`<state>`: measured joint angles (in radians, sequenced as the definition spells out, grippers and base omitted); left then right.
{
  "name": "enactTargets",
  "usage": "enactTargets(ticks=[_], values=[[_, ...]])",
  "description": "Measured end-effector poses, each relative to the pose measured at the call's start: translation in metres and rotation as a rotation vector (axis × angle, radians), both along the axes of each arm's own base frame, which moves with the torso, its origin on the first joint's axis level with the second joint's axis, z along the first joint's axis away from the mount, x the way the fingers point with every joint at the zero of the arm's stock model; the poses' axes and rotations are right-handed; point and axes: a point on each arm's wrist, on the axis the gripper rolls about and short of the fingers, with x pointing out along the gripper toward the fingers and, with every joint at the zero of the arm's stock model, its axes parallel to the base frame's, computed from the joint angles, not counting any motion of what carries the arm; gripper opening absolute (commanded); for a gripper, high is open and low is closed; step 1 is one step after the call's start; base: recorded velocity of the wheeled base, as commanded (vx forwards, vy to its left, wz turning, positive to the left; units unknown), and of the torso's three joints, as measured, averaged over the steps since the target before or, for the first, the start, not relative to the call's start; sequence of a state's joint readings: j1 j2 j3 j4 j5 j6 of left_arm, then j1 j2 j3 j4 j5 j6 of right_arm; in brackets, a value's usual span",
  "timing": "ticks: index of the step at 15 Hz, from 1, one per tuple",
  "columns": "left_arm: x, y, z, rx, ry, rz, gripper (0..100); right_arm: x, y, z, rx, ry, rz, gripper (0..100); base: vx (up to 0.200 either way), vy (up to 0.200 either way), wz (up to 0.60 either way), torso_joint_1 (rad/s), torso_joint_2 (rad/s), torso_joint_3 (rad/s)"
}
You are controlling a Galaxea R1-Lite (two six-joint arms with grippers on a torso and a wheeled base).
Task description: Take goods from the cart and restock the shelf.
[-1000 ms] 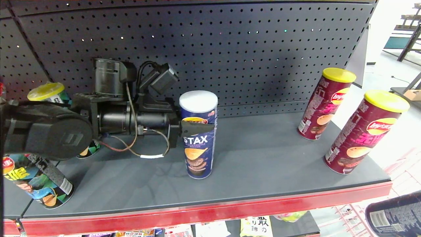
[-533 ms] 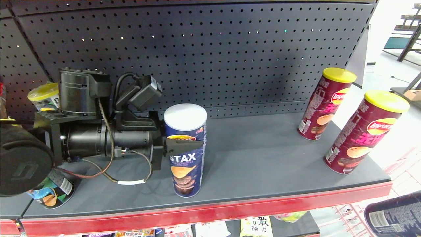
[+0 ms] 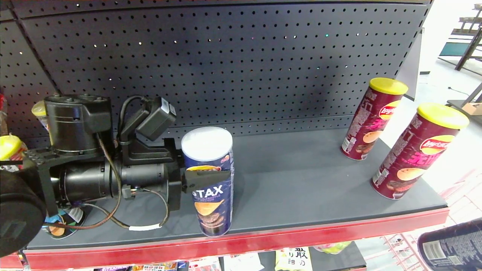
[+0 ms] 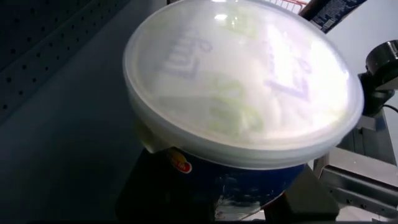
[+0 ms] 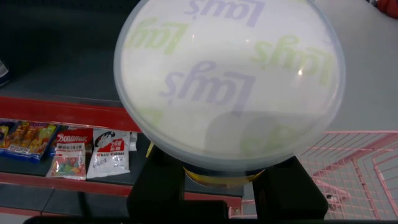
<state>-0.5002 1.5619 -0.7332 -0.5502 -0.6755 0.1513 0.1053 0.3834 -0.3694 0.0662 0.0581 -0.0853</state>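
Left hand (image 3: 208, 177) grips the blue can (image 3: 211, 210) at the front of the shelf (image 3: 301, 180) — yellow-lidded cans (image 3: 10, 147) behind its arm, maroon cans (image 3: 371, 120) well right; right hand (image 5: 227, 186) clasps another can (image 5: 230, 81).

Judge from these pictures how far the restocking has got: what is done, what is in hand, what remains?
Looks done: two red cans stand on the shelf's right side. In hand: the left tool grips a blue can upright near the front edge; the right tool grips a second can near the cart. Left: release the blue can, shelve the second.
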Motion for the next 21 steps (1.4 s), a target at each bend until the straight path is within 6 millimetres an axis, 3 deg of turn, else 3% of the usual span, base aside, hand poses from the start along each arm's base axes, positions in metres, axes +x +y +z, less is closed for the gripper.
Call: enactTargets(ticks=[13, 20, 21], values=[[-0.012, -0.012, -0.005, 0.028, -0.018, 0.105, 0, 0.001, 0.000, -0.001, 0.000, 0.006, 0.000, 0, 0.000, 0.000, 0.00, 0.000, 0.00, 0.000], [-0.018, -0.009, -0.012, 0.020, 0.003, 0.110, 0, 0.001, 0.000, 0.000, -0.001, 0.004, 0.000, 0, 0.000, 0.000, 0.00, 0.000, 0.00, 0.000], [-0.018, -0.009, -0.012, 0.021, 0.003, 0.110, 100, 0.001, 0.000, 0.001, -0.001, 0.005, 0.000, 0, 0.000, 0.000, 0.00, 0.000, 0.00, 0.000]])
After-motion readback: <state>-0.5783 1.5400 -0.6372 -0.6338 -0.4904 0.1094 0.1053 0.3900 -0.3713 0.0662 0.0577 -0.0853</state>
